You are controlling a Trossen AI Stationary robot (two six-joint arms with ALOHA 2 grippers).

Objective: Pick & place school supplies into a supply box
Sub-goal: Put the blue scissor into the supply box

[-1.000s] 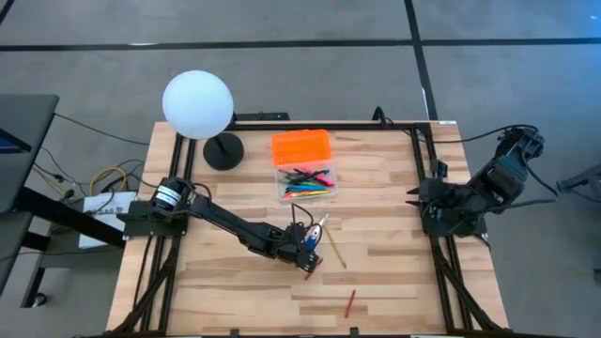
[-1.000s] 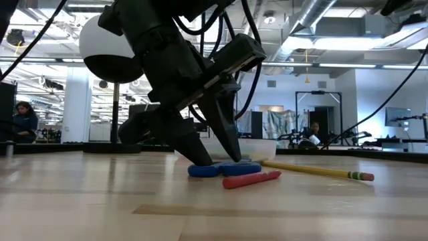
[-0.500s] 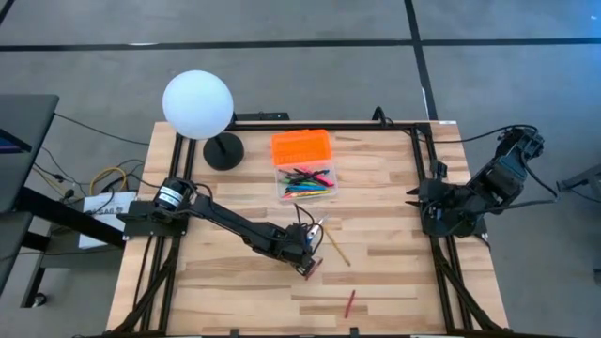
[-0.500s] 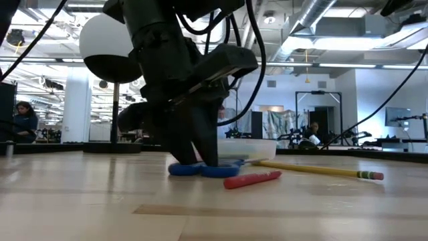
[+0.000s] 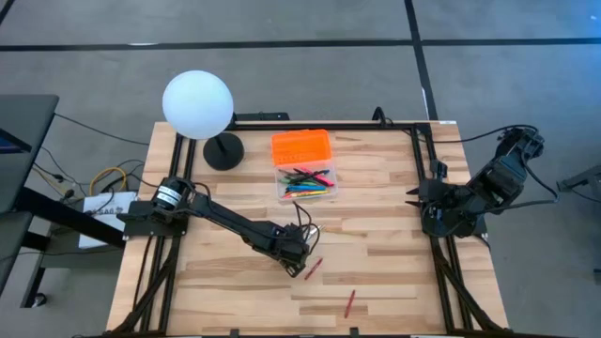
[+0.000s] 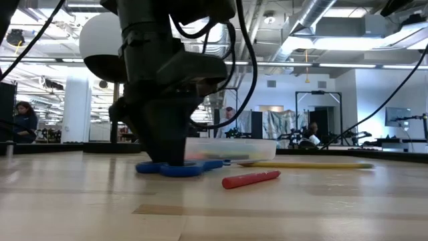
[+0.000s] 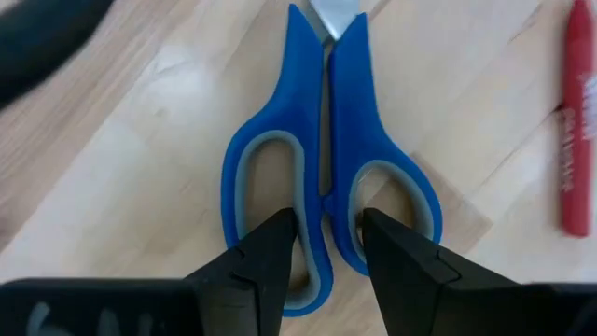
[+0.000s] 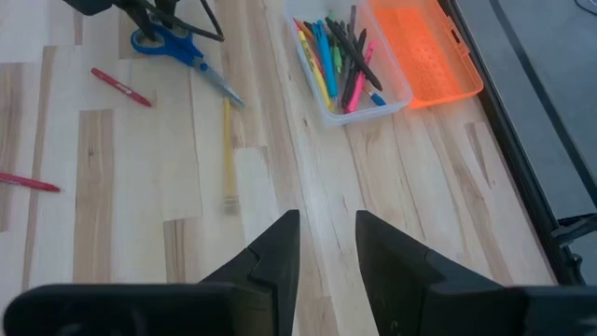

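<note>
Blue-handled scissors [image 7: 326, 159] lie flat on the wood table, also seen in the low view [image 6: 167, 169] and the right wrist view [image 8: 173, 47]. My left gripper [image 7: 325, 238] stands over their handles, pointing down, and is part open. The clear supply box [image 5: 305, 181] holds several coloured pens; its orange lid [image 5: 300, 147] lies at its far side. A red marker [image 5: 313, 268], a yellow pencil [image 8: 227, 149] and a red pen [image 5: 349, 302] lie loose on the table. My right gripper [image 8: 326, 233] waits raised at the table's right edge, open with nothing between its fingers. My left gripper comes from above, pointing down, with one fingertip [image 7: 280, 243] in each finger loop. The two inner bars of the handles [image 7: 326, 201] are between the fingers. The scissors stay flat on the table [image 6: 167, 169], blades closed.
A white globe lamp [image 5: 197, 103] on a black base [image 5: 223, 150] stands at the far left corner. Black frame rails run along the table's left and right edges [image 5: 427, 178]. Bare wood lies near the front edge around the red pen.
My left gripper has tipped upright and rolled about its own axis over the scissors, and its fingers have drawn closer together around the handle bars. The scissors have slid and turned toward the table's left edge, staying flat. The yellow pencil has shifted with them.
</note>
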